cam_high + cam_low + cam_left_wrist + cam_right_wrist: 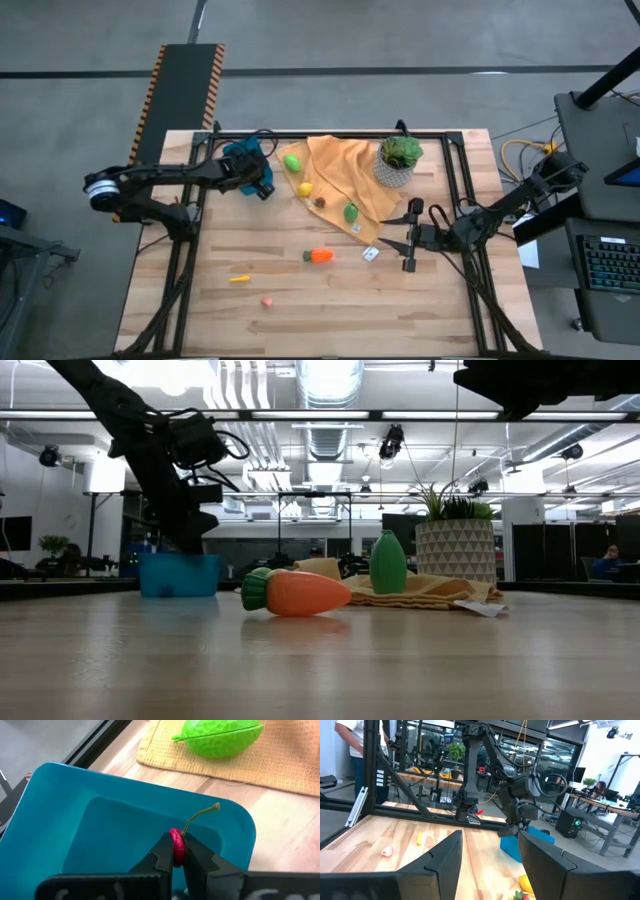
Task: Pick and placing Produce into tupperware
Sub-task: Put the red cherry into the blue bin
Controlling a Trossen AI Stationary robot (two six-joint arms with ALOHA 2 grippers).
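The blue tupperware [100,815] stands at the table's far left [240,156], beside the orange-yellow cloth [345,180]. My left gripper [178,857] hangs over its inside, shut on a small pink round fruit [177,842] with a thin stem. Green pieces of produce [292,161] [351,212], a yellow one [305,189] and a small dark one lie on the cloth. A carrot [319,256], a yellow piece [239,279] and a pink piece [267,301] lie on the bare wood. My right gripper [395,235] waits open at the right, holding nothing. My left gripper pinches the pink fruit's two sides [178,851] between its fingertips. The fingers slant down from the table's left side. The stem [200,815] sticks out beyond the fingers. The fruit hangs over the tupperware's floor; whether it touches the floor I cannot tell.
A leafy plant in a pale pot [399,160] stands on the cloth's far right corner. A small white tag [370,254] lies beside the carrot. Black frame rails run along the table's left, right and far edges. Bare wood spreads across the near half.
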